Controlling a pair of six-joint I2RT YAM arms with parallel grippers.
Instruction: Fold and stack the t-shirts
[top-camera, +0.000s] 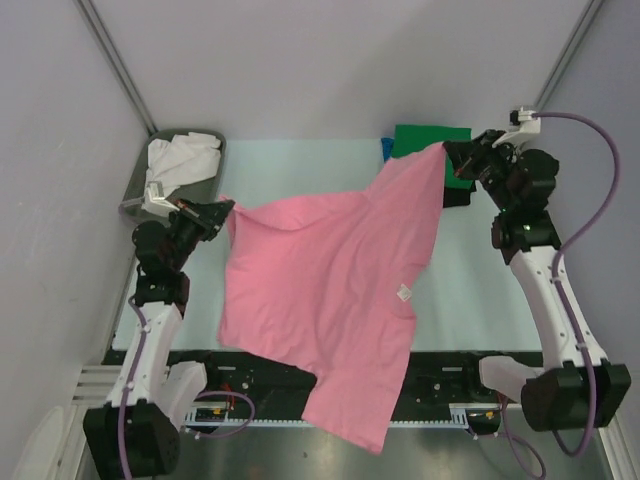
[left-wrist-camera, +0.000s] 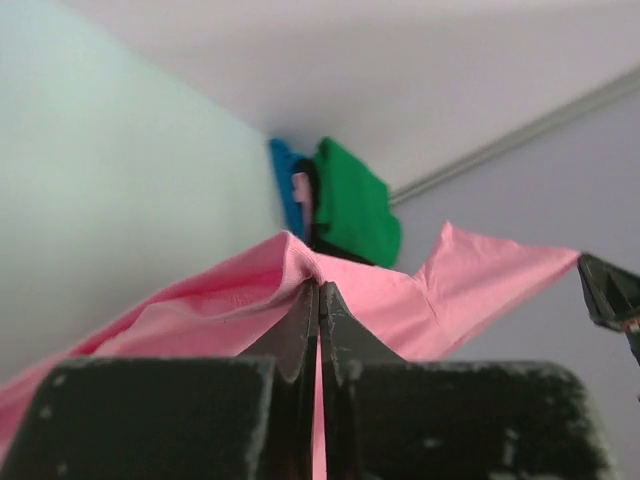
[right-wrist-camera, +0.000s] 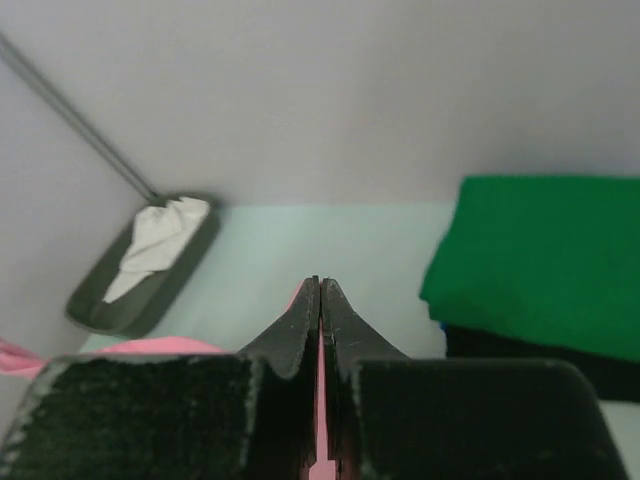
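Note:
The pink t-shirt (top-camera: 330, 290) hangs stretched between both arms above the table, one sleeve drooping past the near edge. My left gripper (top-camera: 226, 212) is shut on one corner of it, pink cloth (left-wrist-camera: 400, 290) bunched at the fingertips. My right gripper (top-camera: 447, 150) is shut on the opposite corner, a pink strip showing between its fingers (right-wrist-camera: 300, 320). A folded pile stands at the back right: green t-shirt (top-camera: 432, 140) on top, black (right-wrist-camera: 540, 350) under it, blue (top-camera: 386, 148) peeking at the left. A white t-shirt (top-camera: 178, 160) lies crumpled in the tray.
The grey plastic tray (top-camera: 135, 185) sits at the back left corner by the wall. The pale table surface (top-camera: 300, 165) runs between the tray and the pile. Both arm bases (top-camera: 320, 390) stand at the near edge.

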